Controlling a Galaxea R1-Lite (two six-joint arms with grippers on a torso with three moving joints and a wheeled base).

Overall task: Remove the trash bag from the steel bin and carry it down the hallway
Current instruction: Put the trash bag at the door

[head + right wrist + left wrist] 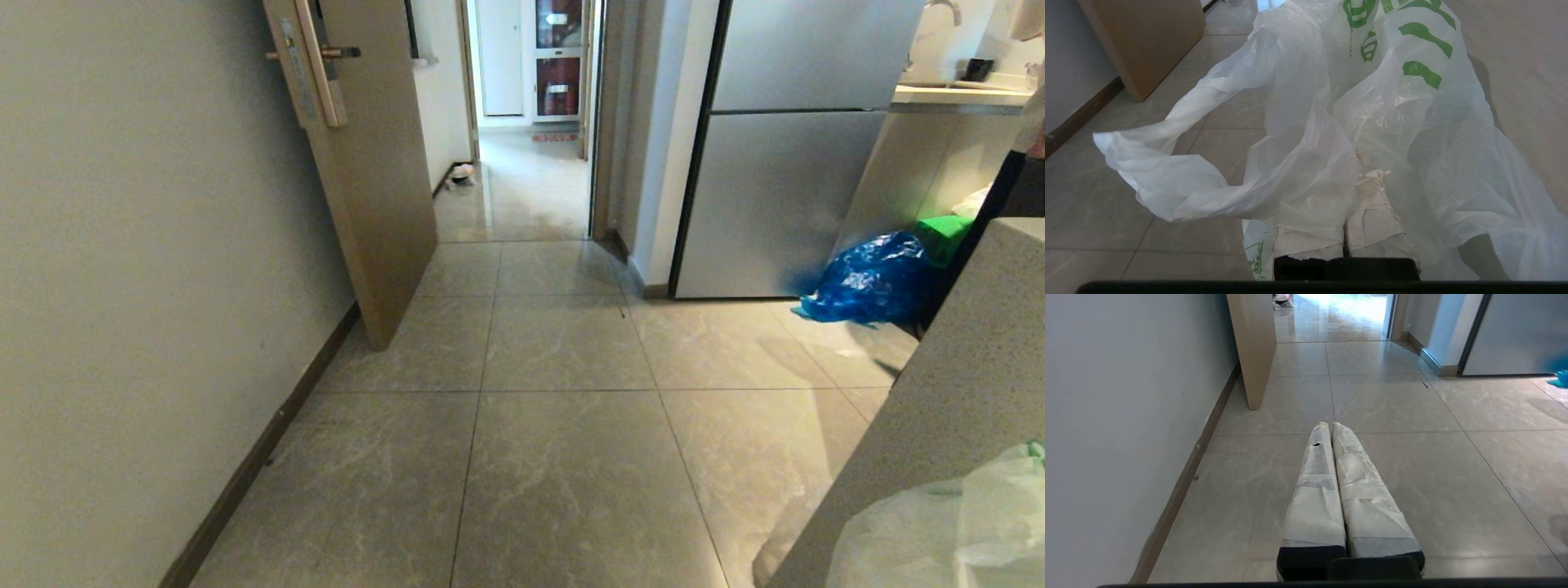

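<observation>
- My right gripper [1349,179] is clamped tight on the bag [1306,122], jaws pressed together with thin plastic pinched between them.
- The bag drapes forward from the right fingers [1372,220], its green print at the far end, a loose flap trailing toward the door [1147,45]. In the head view only a corner of the bag [955,523] shows, low on my right beside the counter [939,384].
- My left gripper [1330,426] is closed on nothing, its 2 wrapped fingers touching and pointing along the floor.
- No bin shows in any view, so I judge the bag is already out and the carry is what remains.
- The hallway [522,180] lies straight ahead through the doorway, its long axis running away from me, the open door on my left and the fridge [784,180] on my right.
- The bag hangs on my right, the counter side, so that flap could brush it as I drive on.
</observation>
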